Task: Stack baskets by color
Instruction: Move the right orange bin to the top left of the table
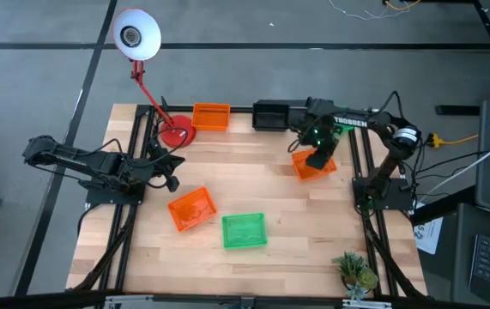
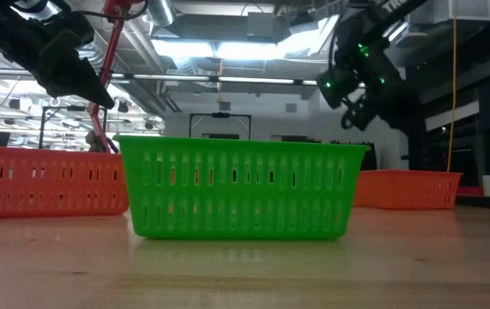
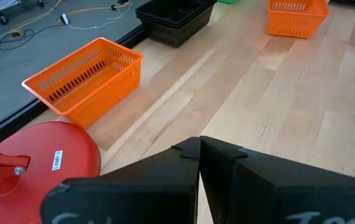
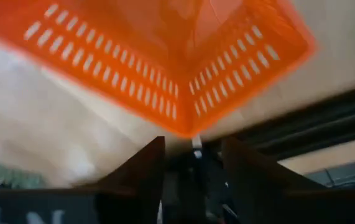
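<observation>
Right gripper (image 1: 319, 160) moves with fingers closing over the orange basket (image 1: 312, 166) near the tabletop's right edge. You want one finger inside its wall before they shut. Left gripper (image 1: 171, 174), closed and empty, waits by the left edge.

Tabletop (image 1: 253, 184): pale wood planks. Baskets, all with slotted sides: orange at far edge (image 1: 211, 117), orange near right edge (image 1: 314, 164), orange near middle (image 1: 192, 209), green toward near edge (image 1: 244, 230), black stack at far edge (image 1: 270, 114). Lamp (image 1: 174, 131): red base, white head. Arms dark.
</observation>
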Tool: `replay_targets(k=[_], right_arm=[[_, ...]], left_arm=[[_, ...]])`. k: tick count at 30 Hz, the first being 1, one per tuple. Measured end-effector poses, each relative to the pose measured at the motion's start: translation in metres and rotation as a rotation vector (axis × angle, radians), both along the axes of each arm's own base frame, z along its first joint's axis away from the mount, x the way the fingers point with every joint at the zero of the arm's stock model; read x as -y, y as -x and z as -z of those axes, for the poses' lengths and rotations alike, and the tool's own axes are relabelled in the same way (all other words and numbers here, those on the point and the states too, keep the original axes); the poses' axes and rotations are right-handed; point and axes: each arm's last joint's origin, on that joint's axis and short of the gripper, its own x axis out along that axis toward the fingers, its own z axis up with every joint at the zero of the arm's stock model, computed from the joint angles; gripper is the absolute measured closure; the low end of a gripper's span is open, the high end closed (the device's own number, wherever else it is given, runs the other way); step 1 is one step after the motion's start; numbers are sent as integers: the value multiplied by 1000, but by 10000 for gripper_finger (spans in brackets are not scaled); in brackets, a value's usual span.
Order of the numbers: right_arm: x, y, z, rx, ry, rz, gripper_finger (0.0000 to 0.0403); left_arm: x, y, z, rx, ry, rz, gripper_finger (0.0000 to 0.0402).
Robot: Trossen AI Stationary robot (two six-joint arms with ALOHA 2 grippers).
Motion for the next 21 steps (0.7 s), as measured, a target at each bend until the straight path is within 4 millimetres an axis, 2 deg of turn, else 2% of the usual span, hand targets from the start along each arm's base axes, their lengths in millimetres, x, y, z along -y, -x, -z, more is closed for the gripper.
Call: replay_targets(k=[4,8,11,14,17,19,21], right_arm=[[-4,-3,26,55,86,77,270],[-7,-12,54,174,236,249,305],[-13,-32,68,394,237,243,345],[-18,-65,60,717,213,129,390],[-22,-101,29,1031,205,2,395],[-25,-113,9,1088,225,-47,394],[-28,-117,-4,1065,251,-86,395]], left_arm=[[0,0,0,1,0,0,401],[0,0,0,2,1,0,401],[0,0,0,3,1,0,401],[0,0,0,3,-1,-2,401],[0,0,0,4,-5,-11,401],[0,0,0,4,-6,-12,401],[0,0,0,4,-6,-12,401]])
